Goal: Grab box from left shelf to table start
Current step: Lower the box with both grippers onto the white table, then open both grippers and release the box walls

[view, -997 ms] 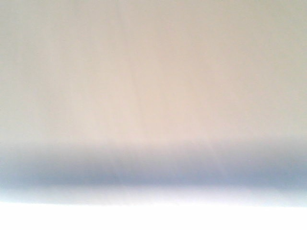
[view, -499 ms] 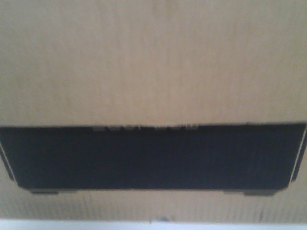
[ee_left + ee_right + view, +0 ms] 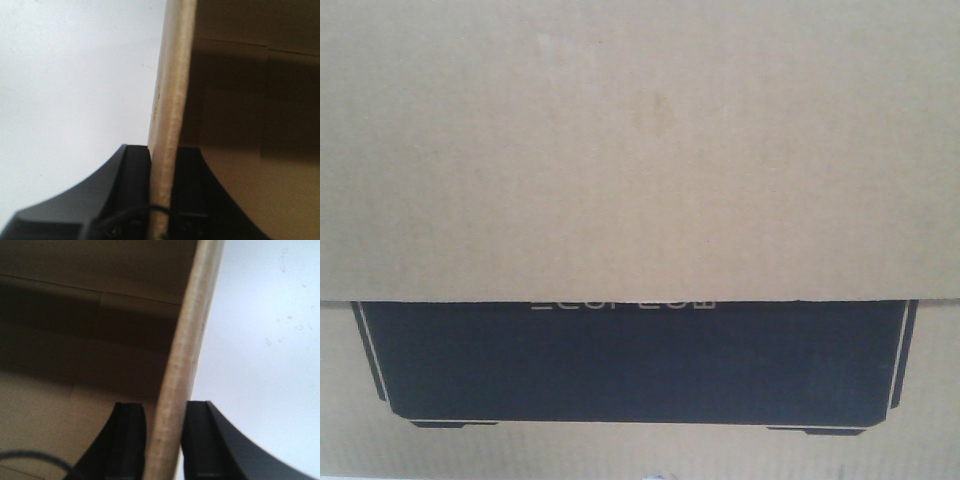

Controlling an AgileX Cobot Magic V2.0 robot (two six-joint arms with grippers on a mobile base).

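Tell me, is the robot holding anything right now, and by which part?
Yes: the cardboard box. The left tool and right tool each pinch an upright cardboard wall edge between their fingers, one on each side.

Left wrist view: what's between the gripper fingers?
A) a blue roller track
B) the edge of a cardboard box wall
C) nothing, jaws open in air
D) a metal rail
B: the pale corrugated edge of the box runs down between the two black fingers of the left gripper, which sit against it on either side.
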